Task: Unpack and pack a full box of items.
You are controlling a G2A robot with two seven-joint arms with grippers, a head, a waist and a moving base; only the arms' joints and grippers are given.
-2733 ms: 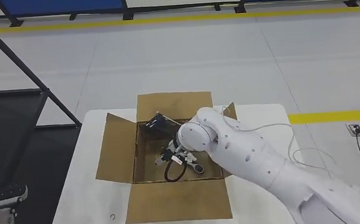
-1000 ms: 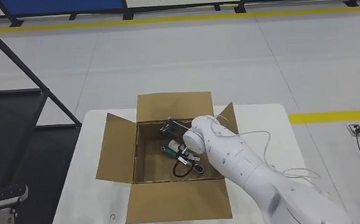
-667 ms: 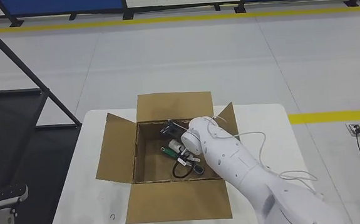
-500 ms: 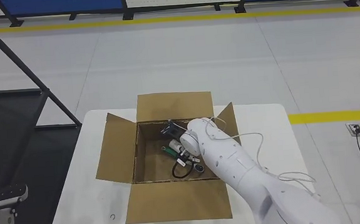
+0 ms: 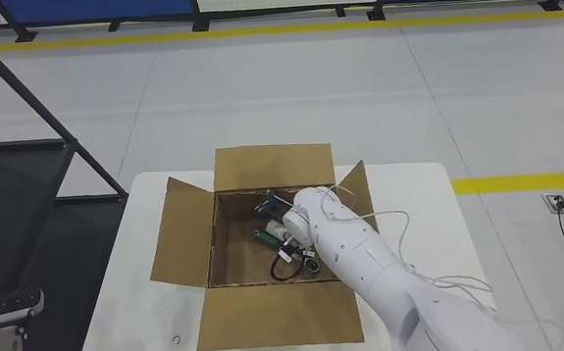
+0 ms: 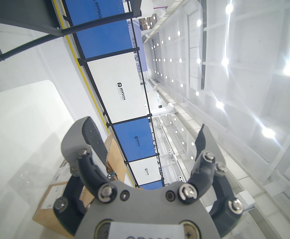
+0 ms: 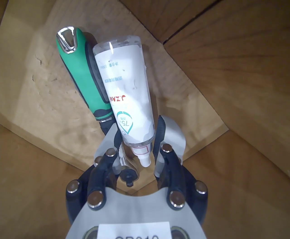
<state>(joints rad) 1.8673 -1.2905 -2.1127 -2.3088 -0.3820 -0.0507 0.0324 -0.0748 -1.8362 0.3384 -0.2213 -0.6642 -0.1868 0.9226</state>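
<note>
right gripper (image 7: 138, 130) angled into box (image 5: 271, 164), clasping bottle (image 7: 126, 90)

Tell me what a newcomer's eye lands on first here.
Deep in the open cardboard box, the right pincer straddles the nozzle end of a clear, white-labelled bottle lying against a green-handled tool. Away from the box, the left pincer hangs open, tipped up toward the ceiling lights.
</note>
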